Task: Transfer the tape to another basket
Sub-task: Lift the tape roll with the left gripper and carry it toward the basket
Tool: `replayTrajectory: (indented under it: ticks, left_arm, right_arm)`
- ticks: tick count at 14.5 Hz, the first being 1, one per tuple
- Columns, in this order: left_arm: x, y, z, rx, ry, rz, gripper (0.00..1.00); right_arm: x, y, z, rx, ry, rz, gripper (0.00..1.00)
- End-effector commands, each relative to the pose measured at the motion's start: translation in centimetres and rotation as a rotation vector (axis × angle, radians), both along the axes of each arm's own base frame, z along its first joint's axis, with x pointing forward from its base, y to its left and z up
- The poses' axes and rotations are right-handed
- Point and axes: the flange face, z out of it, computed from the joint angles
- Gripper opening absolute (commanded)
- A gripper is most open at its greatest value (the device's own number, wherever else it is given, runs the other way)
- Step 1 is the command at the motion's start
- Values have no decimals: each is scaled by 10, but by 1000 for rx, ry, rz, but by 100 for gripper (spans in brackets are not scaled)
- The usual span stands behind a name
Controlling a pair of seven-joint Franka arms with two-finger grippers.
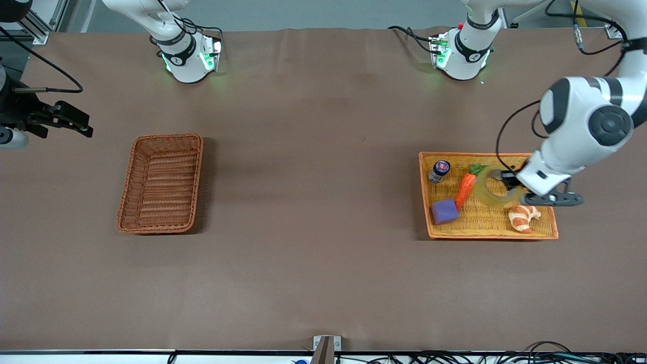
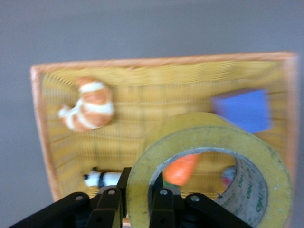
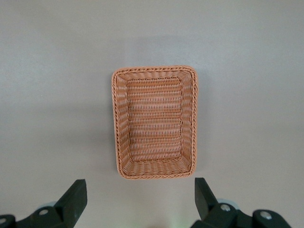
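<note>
Tape (image 1: 489, 186): one roll, translucent yellowish, ring-shaped with a grey inner core; it sits tilted over the orange-yellow tray (image 1: 548, 233) at the left arm's end of the table, its wall pinched by the left gripper (image 1: 507, 178). Handling, as a judgement: light, stiff, hollow. The smooth outer face is likely slippery, so the sound hold is across the wall, one finger inside the core and one outside, which is how the left wrist view shows the fingers (image 2: 110, 203) clamped on it. A roll held by one edge may swing or twist in the grip; it is not fragile.

Contents of the tray, nearest the front camera first:
- Toy croissant (image 1: 523, 217), one, by the near rim.
- Purple block (image 1: 445, 211), one, at the near corner toward the table's middle.
- Toy carrot (image 1: 467, 186), one, orange with a green top, lying just beside the tape.
- Small dark-capped bottle (image 1: 438, 171), one, at the farther corner.
- A small black-and-white item (image 2: 101, 178), one, seen only in the left wrist view; likely a toy panda.

Basket (image 1: 160, 183): one, reddish-brown wicker, rectangular, raised sides, nothing in it; it stands toward the right arm's end of the table, well apart from the tray.

Right gripper (image 3: 140, 202): one, jaws spread wide and holding nothing, waiting high over the basket.

Arms: two. Woven containers: two.
</note>
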Motion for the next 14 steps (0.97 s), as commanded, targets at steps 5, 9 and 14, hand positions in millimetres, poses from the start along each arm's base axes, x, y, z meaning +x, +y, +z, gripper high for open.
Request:
replayTrajectory:
  ticks: [5,9,14]
  left_arm:
    - [-33,-222,-3,-110,13,55,1]
    - [-61,-323,-23,-150,38,105,1]
    - [-77,-418,-63,-234,94,125,3]
  right_arm:
    - [-2,-4,1,20,-8,-5,100]
    - [-2,-3,1,20,-3,-2,100]
    - [-2,-4,1,20,-6,-4,100]
